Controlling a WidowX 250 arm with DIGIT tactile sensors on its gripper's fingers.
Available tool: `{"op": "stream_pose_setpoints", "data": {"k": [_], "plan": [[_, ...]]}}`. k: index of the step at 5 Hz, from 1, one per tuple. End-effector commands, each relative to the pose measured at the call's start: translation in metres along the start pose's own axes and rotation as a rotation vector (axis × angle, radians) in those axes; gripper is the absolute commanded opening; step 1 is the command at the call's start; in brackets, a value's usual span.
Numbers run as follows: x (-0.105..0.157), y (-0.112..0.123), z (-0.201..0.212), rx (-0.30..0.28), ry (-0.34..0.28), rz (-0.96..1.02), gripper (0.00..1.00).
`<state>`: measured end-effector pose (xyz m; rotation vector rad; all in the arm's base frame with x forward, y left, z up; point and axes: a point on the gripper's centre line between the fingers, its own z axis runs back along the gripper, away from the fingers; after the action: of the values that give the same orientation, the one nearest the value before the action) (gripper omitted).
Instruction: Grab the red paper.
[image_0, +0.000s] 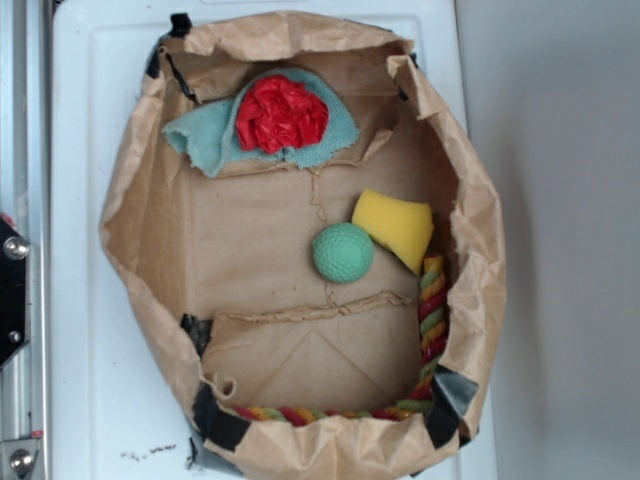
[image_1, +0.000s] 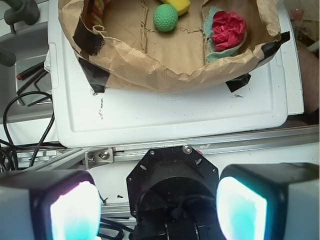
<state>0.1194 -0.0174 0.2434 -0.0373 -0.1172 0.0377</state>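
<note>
The red paper (image_0: 281, 113) is a bright red crumpled wad lying on a teal fuzzy cloth (image_0: 205, 137) at the back of a brown paper bin (image_0: 130, 215). In the wrist view the red paper (image_1: 229, 29) sits at the upper right inside the bin, far from my gripper (image_1: 159, 209). My gripper is open and empty, its two pads wide apart, held outside the bin over the metal rail. The gripper does not show in the exterior view.
A green ball (image_0: 343, 252), a yellow sponge (image_0: 394, 226) and a red-yellow-green braided rope (image_0: 432, 300) lie in the bin. The bin stands on a white tray (image_1: 175, 107). A metal rail (image_1: 240, 141) and black cables (image_1: 22, 125) lie outside it.
</note>
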Motion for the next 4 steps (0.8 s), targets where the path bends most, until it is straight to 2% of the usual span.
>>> {"op": "stream_pose_setpoints", "data": {"k": [1, 3, 4], "plan": [[0.0, 0.0, 0.0, 0.0, 0.0, 0.0, 1.0], [0.097, 0.02, -0.046, 0.058, -0.062, -0.094, 1.0], [0.145, 0.039, -0.069, 0.04, -0.048, -0.162, 1.0]]}}
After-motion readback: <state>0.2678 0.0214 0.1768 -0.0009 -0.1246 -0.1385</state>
